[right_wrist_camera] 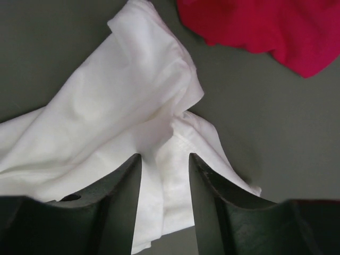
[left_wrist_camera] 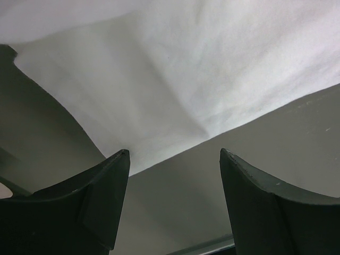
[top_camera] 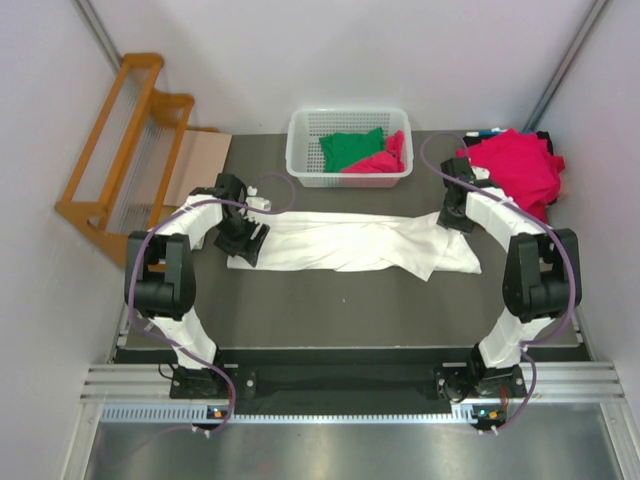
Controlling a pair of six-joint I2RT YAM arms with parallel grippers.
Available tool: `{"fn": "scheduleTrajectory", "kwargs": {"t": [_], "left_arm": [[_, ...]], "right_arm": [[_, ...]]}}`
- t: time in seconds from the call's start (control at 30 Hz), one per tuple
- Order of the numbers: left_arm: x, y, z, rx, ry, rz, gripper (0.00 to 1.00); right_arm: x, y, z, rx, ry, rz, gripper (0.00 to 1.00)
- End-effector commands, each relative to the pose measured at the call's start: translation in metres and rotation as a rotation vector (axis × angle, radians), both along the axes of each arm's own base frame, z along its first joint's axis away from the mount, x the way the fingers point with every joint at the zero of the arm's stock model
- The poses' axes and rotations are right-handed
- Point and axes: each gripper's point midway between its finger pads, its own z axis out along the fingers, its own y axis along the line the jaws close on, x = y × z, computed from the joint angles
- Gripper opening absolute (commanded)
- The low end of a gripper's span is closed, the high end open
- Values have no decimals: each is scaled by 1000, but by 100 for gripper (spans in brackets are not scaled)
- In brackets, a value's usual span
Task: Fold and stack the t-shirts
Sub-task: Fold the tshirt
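Carefully: the large white cloth t-shirt (top_camera: pixel 350 245) lies stretched just in front of the white plastic lattice basket (top_camera: pixel 297 150). My left end effector (left_wrist_camera: pixel 172 154) gapes empty at its edge; my right end effector (right_wrist_camera: pixel 166 156), half-open, straddles a bunched fold, grip unclear. I should pinch both ends evenly.

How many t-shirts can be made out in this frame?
4 at least: the white t-shirt spread across the middle of the table; a green t-shirt and a crimson t-shirt in the basket; a crimson heap at the far right, which may hide several.
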Motion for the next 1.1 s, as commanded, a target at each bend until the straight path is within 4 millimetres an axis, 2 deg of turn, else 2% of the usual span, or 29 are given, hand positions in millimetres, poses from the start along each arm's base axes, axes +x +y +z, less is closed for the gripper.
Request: {"fn": "scheduleTrajectory", "kwargs": {"t": [0.0, 0.3, 0.4, 0.43, 0.5, 0.53, 0.57, 0.83, 0.97, 1.07], "left_arm": [[5, 0, 9, -9, -31, -1, 73], [5, -1, 11, -14, -31, 1, 73], [5, 1, 11, -8, -34, -1, 73], [4, 1, 10, -6, -30, -1, 73], [4, 1, 9, -7, -28, -1, 73], [4, 0, 9, -9, -27, 0, 73], [3, 0, 8, -9, -26, 0, 73], [2, 1, 7, -8, -19, 2, 73], [3, 0, 9, -9, -24, 0, 73], [4, 1, 10, -7, -26, -1, 73]], "right_arm": [[19, 10, 9, 51, -62, 23, 39], [24, 17, 2, 88, -54, 33, 38], [25, 19, -3, 97, -51, 34, 29], [25, 20, -5, 99, -49, 35, 21], [25, 21, -9, 106, -37, 34, 11], [26, 22, -10, 109, -37, 35, 2], [26, 23, -10, 111, -35, 36, 0], [45, 8, 14, 71, -94, 1, 0], [55, -7, 20, 50, -107, -25, 0], [61, -15, 16, 36, -99, -37, 0]]}}
